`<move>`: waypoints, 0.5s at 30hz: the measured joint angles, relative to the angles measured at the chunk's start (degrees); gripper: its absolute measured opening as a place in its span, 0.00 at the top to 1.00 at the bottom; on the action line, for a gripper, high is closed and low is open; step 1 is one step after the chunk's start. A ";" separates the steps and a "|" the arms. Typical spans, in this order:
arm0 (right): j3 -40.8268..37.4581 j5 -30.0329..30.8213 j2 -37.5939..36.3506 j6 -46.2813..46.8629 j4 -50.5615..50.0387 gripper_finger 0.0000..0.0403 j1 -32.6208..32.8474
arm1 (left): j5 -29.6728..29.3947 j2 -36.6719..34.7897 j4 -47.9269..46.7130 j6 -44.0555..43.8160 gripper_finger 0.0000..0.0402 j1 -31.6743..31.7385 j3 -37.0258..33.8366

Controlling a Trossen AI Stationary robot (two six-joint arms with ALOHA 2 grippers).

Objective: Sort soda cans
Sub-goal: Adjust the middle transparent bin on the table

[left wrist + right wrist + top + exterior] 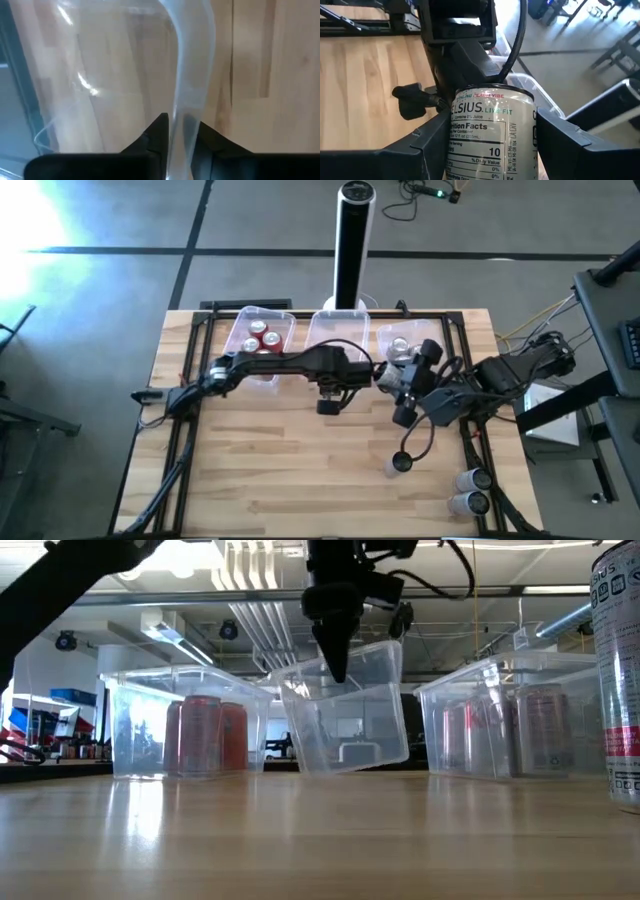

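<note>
Near the front right corner of the table [300, 480], two silver-grey cans [470, 490] stand upright, with a third can [400, 464] upright just inward of them. Mid-table, the right gripper [492, 150] pinches a white can [492, 135] between its fingers, close to the right tub [395, 337]. The left gripper [177, 135] clamps the wall of the middle tub [345, 715], tilted with one side raised, no cans seen in it. Along the far edge, the left tub [240, 330] holds red cans [262, 338]; the right tub holds silver-topped cans [400, 346].
</note>
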 joint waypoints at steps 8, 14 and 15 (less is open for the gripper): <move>-1.52 4.26 -0.26 6.68 -5.94 0.41 -0.24 | 0.64 -3.90 0.25 -0.28 0.82 0.31 -0.19; -4.46 3.63 -1.35 12.21 -9.18 0.41 0.00 | 2.73 -4.33 0.47 0.14 0.72 0.55 -0.27; -4.90 3.70 -1.77 12.68 -9.69 0.41 0.00 | 3.42 -4.41 0.47 0.27 0.71 0.53 -0.25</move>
